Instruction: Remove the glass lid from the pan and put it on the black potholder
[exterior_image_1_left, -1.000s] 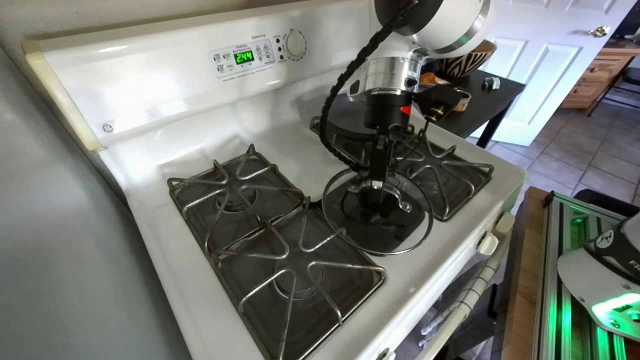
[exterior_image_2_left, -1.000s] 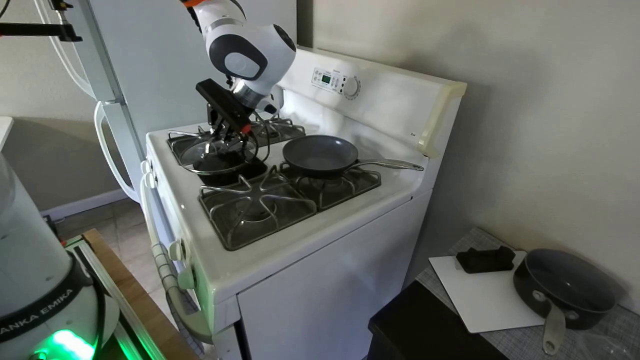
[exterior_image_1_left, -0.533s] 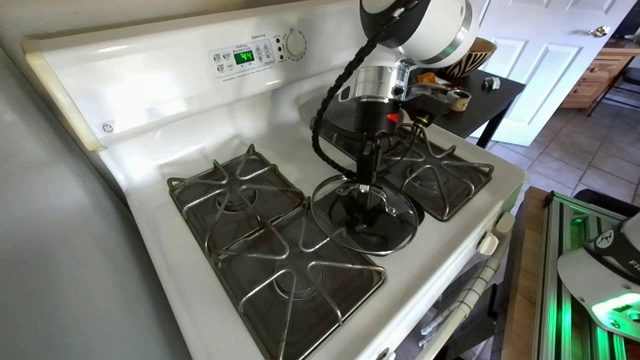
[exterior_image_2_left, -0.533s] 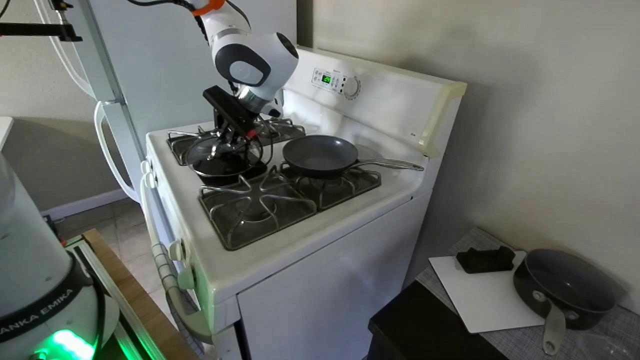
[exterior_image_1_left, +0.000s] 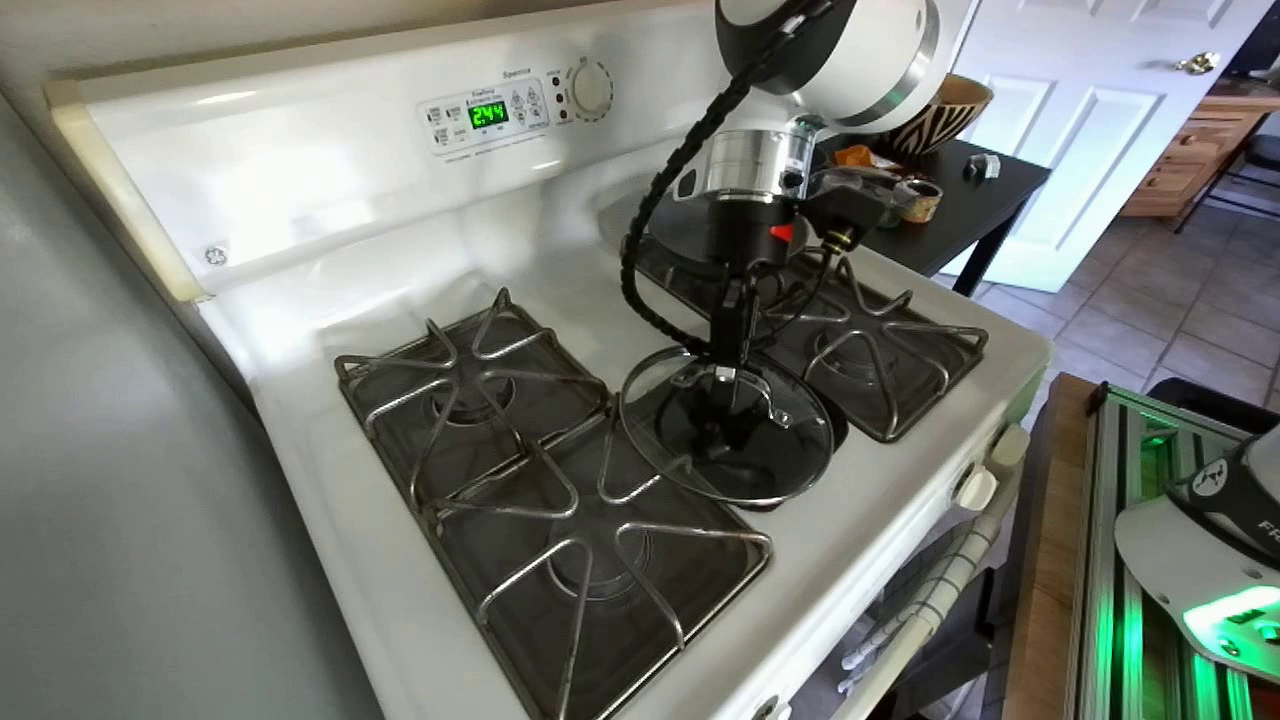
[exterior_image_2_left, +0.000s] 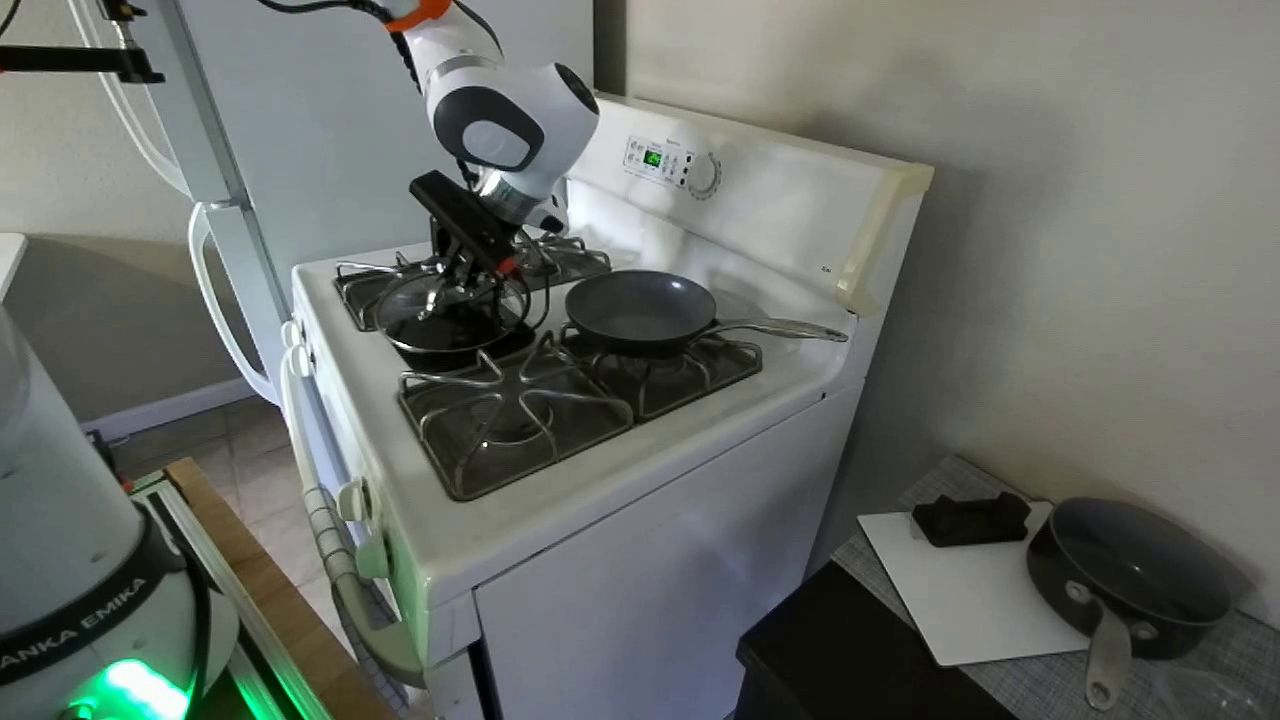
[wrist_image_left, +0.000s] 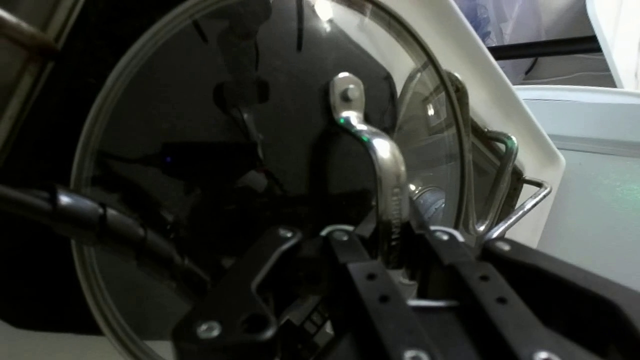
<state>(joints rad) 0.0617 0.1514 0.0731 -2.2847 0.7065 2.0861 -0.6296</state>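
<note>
The glass lid (exterior_image_1_left: 765, 465) has a metal rim and a silver arched handle (wrist_image_left: 390, 160). My gripper (exterior_image_1_left: 728, 372) points down with its fingers on both sides of the handle, shut on it. The lid also shows in an exterior view (exterior_image_2_left: 425, 325). It lies over the black potholder (exterior_image_2_left: 518, 342), which sits between the burner grates and shows dark through the glass. The potholder's edge also shows in the wrist view (wrist_image_left: 40, 295). I cannot tell whether the lid touches it. The pan (exterior_image_2_left: 640, 305) is uncovered on a back burner.
Metal burner grates (exterior_image_1_left: 600, 540) flank the potholder; more grates (exterior_image_2_left: 510, 420) stand before the pan. The pan's handle (exterior_image_2_left: 780, 328) reaches over the stove's side. A saucepan (exterior_image_2_left: 1130, 570) and a white board (exterior_image_2_left: 975, 600) lie on a side surface. The stove's back panel (exterior_image_1_left: 330, 150) rises behind.
My gripper and the lid have shifted together a short way, leftward in an exterior view, over the potholder. In the last half second they have hardly moved. The pan has stayed in place.
</note>
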